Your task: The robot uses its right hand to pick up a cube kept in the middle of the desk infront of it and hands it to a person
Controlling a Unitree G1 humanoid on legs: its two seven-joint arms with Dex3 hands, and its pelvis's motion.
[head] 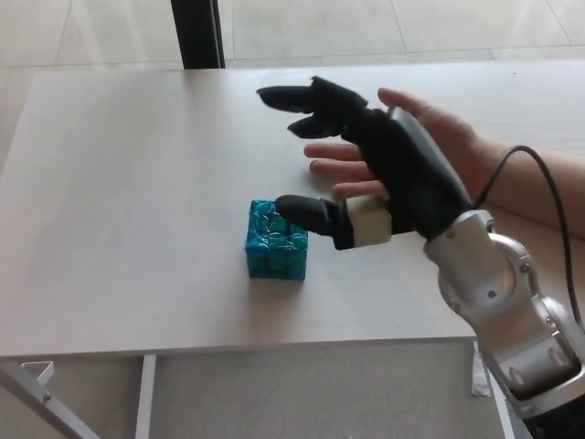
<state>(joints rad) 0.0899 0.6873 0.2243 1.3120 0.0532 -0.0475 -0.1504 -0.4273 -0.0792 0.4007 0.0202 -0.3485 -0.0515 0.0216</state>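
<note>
A teal cube [272, 242] with a crinkled, shiny wrapping sits in the middle of the pale wooden desk [128, 201]. My right hand [366, 169] hovers above and to the right of it, open, with two fingers [297, 96] stretched toward the left and the thumb [306, 213] over the cube's upper right corner. It holds nothing. A person's hand [430, 128] lies palm up on the desk to the right, partly hidden behind my hand. My left hand is out of sight.
My silver forearm [503, 293] with a black cable [539, 183] comes in from the lower right. A dark post [195, 32] stands beyond the desk's far edge. The desk's metal legs [146, 393] and tiled floor show below the front edge.
</note>
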